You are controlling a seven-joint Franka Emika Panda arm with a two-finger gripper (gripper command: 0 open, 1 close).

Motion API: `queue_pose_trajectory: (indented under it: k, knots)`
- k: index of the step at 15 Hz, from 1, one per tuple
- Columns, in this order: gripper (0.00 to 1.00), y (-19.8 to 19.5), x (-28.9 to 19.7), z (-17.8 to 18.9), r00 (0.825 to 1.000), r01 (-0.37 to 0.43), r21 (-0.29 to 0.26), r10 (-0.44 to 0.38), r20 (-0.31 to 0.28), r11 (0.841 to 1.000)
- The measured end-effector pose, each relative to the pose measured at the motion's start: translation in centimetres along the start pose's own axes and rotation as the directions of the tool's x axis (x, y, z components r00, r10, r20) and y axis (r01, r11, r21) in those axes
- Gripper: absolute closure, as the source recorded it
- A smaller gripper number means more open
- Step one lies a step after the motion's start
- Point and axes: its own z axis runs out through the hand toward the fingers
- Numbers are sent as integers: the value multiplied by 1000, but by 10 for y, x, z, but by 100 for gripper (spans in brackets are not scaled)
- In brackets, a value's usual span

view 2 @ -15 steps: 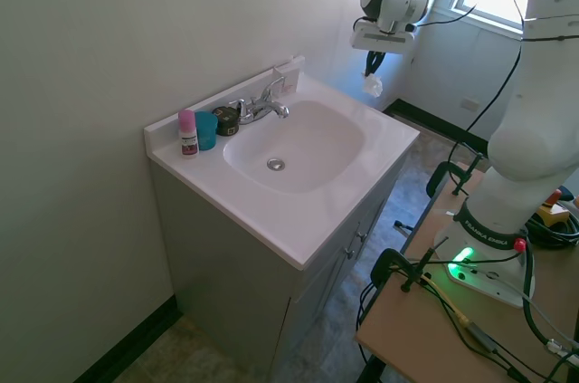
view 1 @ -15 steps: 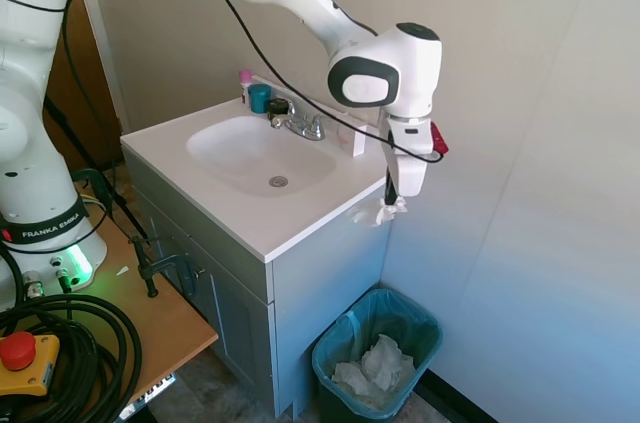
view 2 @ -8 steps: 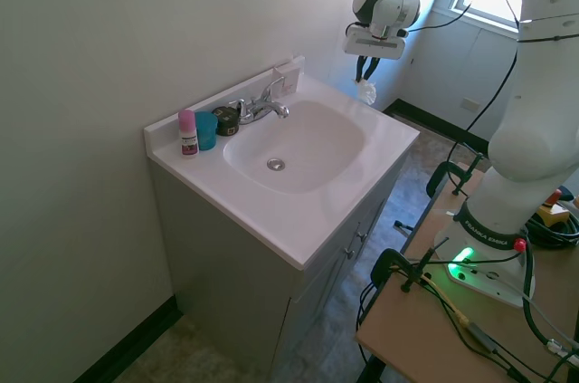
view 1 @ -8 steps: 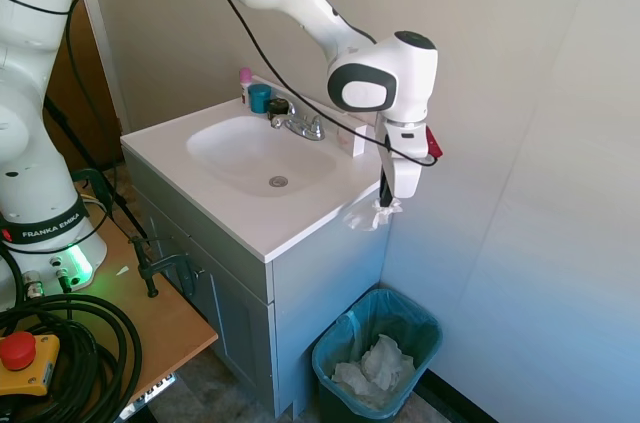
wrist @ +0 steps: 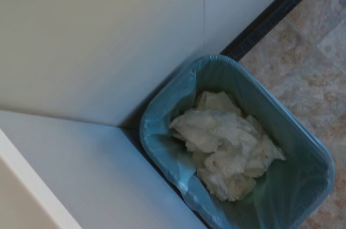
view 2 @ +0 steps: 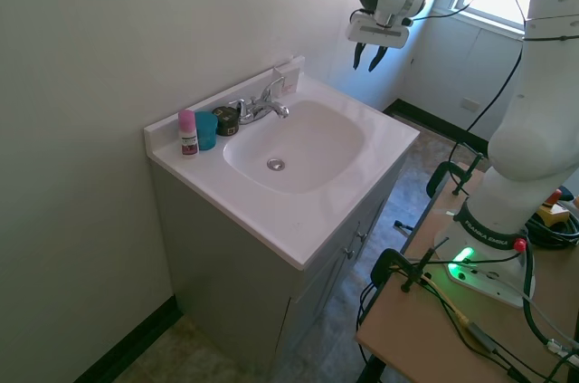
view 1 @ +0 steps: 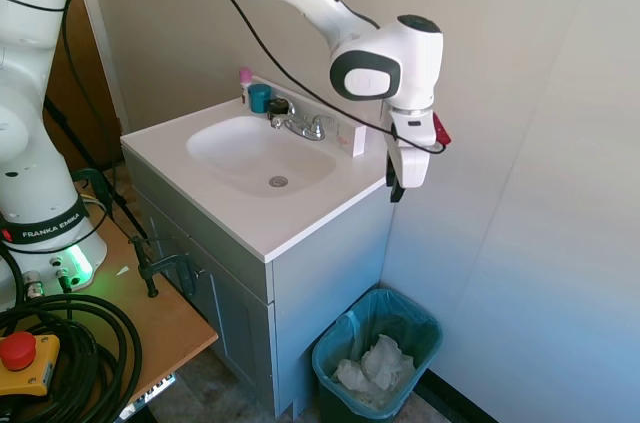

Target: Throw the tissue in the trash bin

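My gripper (view 1: pixel 396 189) (view 2: pixel 365 62) hangs in the air just past the vanity's right corner, high above the trash bin (view 1: pixel 424 327). Its fingers are open and hold nothing. The bin is dark, lined with a teal-blue bag, and stands on the floor between the vanity's side and the wall. The wrist view looks straight down into the bin (wrist: pixel 162 111). A heap of white paper wads (wrist: pixel 227 150) (view 1: pixel 375 367) fills its bottom. I cannot pick out the tissue from that heap.
The white sink vanity (view 1: pixel 300 218) (view 2: pixel 362 184) carries a faucet (view 1: pixel 300 123), a teal cup (view 2: pixel 206 129) and a pink-capped bottle (view 2: pixel 187 132) along its back edge. The wall (view 1: pixel 520 193) stands close on the gripper's far side. A wooden table (view 1: pixel 150 313) holds cables.
The white tissue that hung from the shut fingers is gone from them. The fingers have opened and the gripper has risen a little.
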Motion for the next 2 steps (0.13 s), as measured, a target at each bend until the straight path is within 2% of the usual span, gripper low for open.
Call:
queue_pose_trajectory:
  k: [2]
  knots:
    - [0, 3, -8, -36, 1000, 13, 40, -12, -11, 999]
